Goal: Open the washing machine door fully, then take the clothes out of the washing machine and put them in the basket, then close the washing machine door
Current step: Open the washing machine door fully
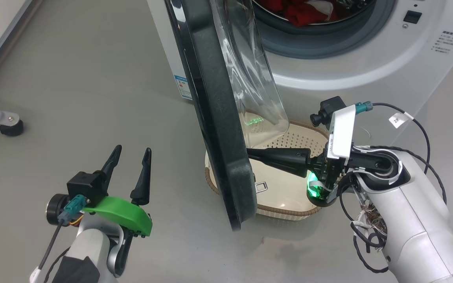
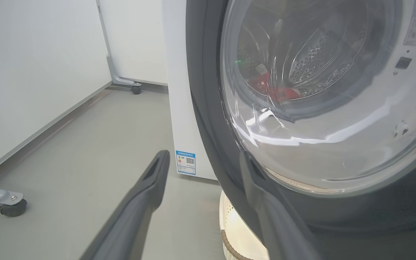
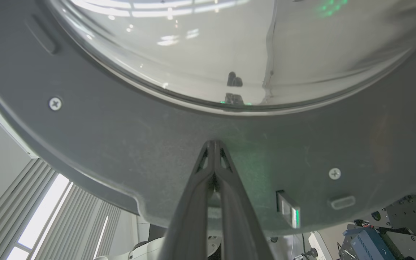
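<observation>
The white washing machine [image 1: 368, 67] stands at the top right, with red clothes [image 1: 305, 13] lying in its drum. The washing machine door [image 1: 214, 118] hangs partly open and is seen edge-on, its clear bowl facing the drum. Under the door on the floor sits the cream basket [image 1: 285, 204]. My right gripper [image 1: 250, 153] is shut, its tips touching the door's inner grey ring [image 3: 121, 137] just below the glass. My left gripper [image 1: 132, 149] stands open at the lower left, apart from the door's black outer face [image 2: 208, 108]. Through the glass the clothes [image 2: 273, 90] show.
A grey frame leg on a caster [image 1: 2, 120] stands on the floor at the left, near a wall's base. A blue label [image 1: 182, 86] marks the machine's lower front corner. Grey floor stretches between my left arm and the door.
</observation>
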